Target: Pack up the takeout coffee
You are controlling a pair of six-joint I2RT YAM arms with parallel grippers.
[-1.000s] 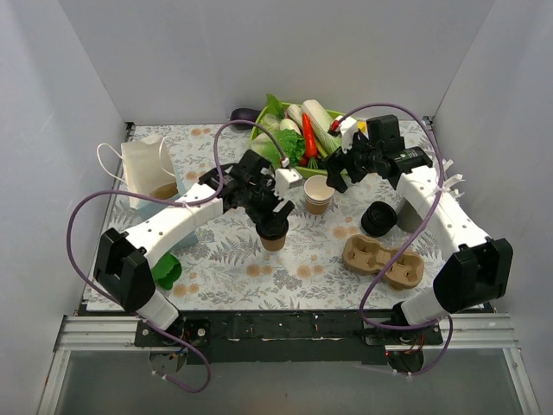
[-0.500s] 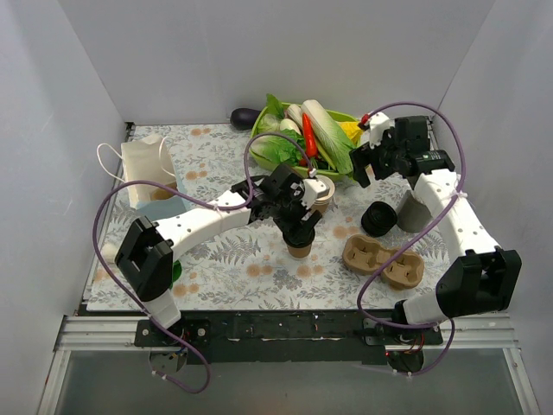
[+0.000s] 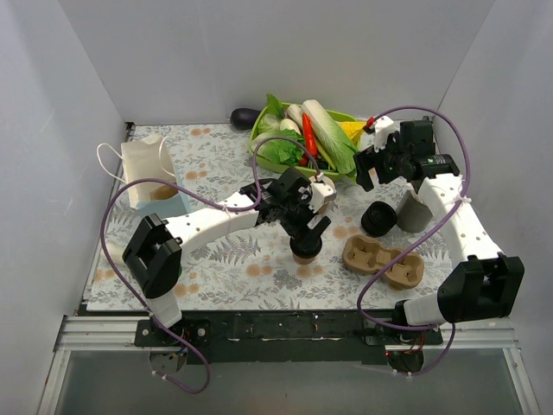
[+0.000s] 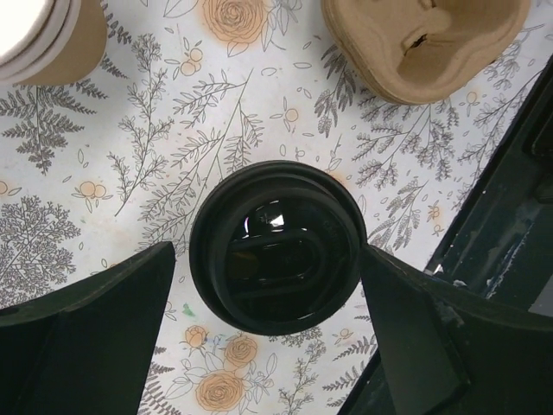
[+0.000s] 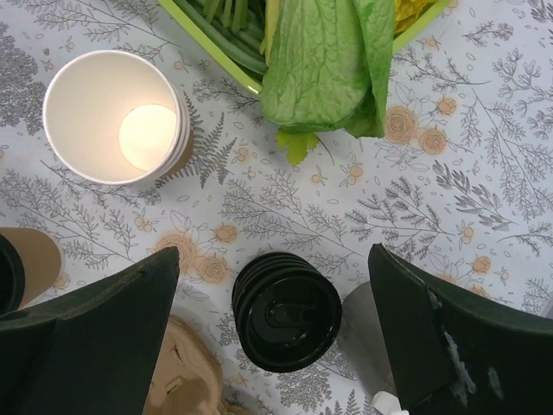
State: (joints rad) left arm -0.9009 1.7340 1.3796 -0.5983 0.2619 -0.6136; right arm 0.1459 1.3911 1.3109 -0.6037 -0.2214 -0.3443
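The takeout coffee (image 3: pixel 304 252), a tan cup with a black lid (image 4: pixel 276 246), stands just released between the opened fingers of my left gripper (image 3: pixel 303 228), just left of the brown pulp cup carrier (image 3: pixel 383 262). In the left wrist view my left gripper (image 4: pixel 266 252) straddles the lid, with the fingers (image 4: pixel 86 328) close on both sides. My right gripper (image 3: pixel 373 169) is wide open and empty above the bare stack of black lids (image 5: pixel 285 311). The pale bag (image 3: pixel 149 173) with handles stands at the far left.
A stack of lidless tan cups (image 5: pixel 117 117) stands behind the coffee. A green tray of vegetables (image 3: pixel 307 138) and a dark eggplant (image 3: pixel 244 115) lie at the back. A grey cylinder (image 3: pixel 415 212) stands right of the lids. A green object (image 3: pixel 168 272) lies near the left arm.
My left gripper has carried the lidded cup to the right and nearer, towards the carrier. My right gripper has pulled back to the right, away from the lidless cups.
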